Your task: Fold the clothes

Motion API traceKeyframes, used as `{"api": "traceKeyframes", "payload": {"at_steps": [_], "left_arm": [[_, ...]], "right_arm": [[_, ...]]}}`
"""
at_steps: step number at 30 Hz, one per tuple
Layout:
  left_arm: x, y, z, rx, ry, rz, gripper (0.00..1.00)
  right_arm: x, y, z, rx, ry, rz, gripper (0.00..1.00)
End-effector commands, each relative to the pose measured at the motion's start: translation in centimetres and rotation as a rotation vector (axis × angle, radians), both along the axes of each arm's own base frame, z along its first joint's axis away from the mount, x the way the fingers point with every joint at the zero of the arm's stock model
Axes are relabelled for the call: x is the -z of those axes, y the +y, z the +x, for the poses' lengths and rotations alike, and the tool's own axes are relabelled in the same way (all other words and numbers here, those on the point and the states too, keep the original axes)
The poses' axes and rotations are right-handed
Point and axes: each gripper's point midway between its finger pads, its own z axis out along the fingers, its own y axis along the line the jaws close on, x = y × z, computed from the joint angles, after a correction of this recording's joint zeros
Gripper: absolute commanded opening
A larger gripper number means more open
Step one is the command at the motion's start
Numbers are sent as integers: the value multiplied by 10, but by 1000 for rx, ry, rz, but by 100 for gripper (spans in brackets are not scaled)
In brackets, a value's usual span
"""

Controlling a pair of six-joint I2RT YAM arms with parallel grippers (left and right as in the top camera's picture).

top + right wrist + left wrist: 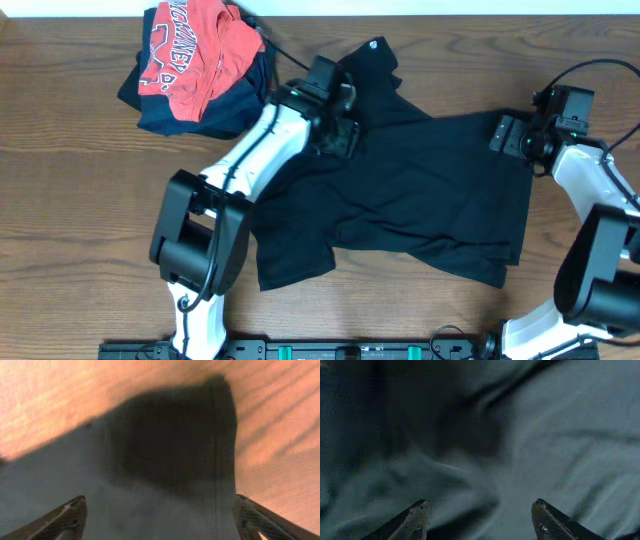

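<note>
Crumpled across the middle of the wooden table point(80, 200): the black T-shirt point(430, 190), creased, with one part reaching toward the far edge and a small white emblem point(376, 44) near its tip.

Low over the shirt's far left part: the left gripper point(340, 135). From the left wrist, fingers point(417, 520) partly apart above blurred folds of dark cloth, nothing pinched between them.

At the shirt's far right corner: the right gripper point(507, 135). From the right wrist, fingers point(70, 515) spread wide on either side of that corner, with the cloth lying loose between them on bare wood, not gripped.

At the far left of the table: a heap with a red shirt point(190, 50) in white lettering on top of a dark navy garment point(215, 115). Stretched between that heap and the black shirt: the left arm's white link point(260, 140), hiding part of the shirt's left edge. Beside the heap, a black cable point(280, 55) toward the left arm. Right arm off the cloth, over bare wood to the right.
</note>
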Motion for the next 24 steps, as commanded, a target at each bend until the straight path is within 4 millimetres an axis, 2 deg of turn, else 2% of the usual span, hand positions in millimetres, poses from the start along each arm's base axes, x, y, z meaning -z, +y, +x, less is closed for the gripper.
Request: {"api": "traceKeyframes", "payload": {"at_steps": [1, 9, 15, 21, 24], "left_arm": [[1, -11, -9, 49, -16, 34, 68], [6, -18, -26, 93, -39, 146, 68], [7, -18, -26, 93, -39, 146, 68], [8, -17, -27, 94, -36, 147, 68], [10, -16, -28, 94, -33, 150, 68]], "right_arm": [[6, -13, 11, 4, -25, -32, 88], [25, -23, 31, 15, -77, -48, 86], [31, -50, 33, 90, -87, -115, 86], [35, -62, 39, 110, -123, -122, 84], [36, -64, 45, 121, -152, -122, 88]]}}
